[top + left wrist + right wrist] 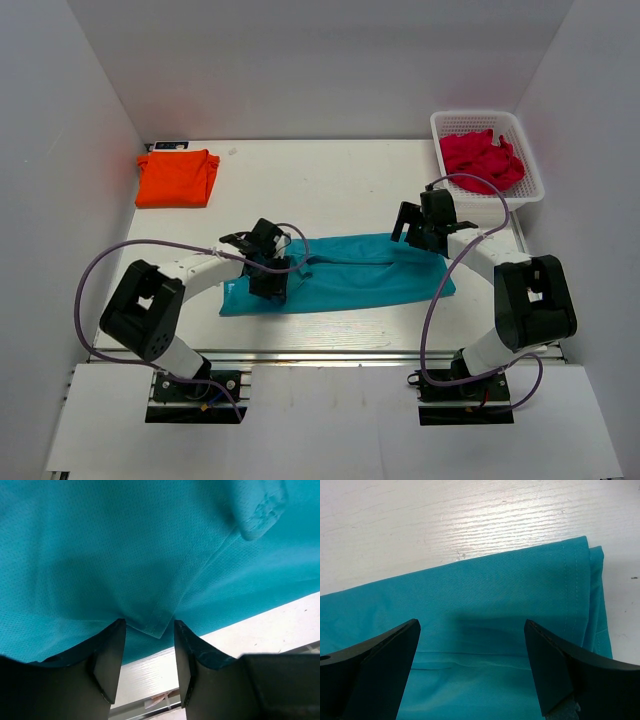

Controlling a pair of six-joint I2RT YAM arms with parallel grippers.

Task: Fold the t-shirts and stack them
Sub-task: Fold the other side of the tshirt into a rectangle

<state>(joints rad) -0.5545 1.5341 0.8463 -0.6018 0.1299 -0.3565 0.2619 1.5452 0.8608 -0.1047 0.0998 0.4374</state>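
Observation:
A teal t-shirt [350, 270] lies folded into a long band across the middle of the table. An orange t-shirt [177, 178] sits folded at the far left. My left gripper [268, 283] is over the band's left part. In the left wrist view its jaws [149, 625] stand partly apart, with a hemmed corner of the teal fabric [125, 545] between their tips. My right gripper [420, 235] hangs over the band's right end. In the right wrist view it [472, 627] is wide open above the teal cloth [495, 590], holding nothing.
A white basket [528, 196] at the far right holds crumpled red-pink cloth [482, 158]. White walls close in the table on three sides. The table's near edge runs just below the teal band, and purple cables loop from both arms.

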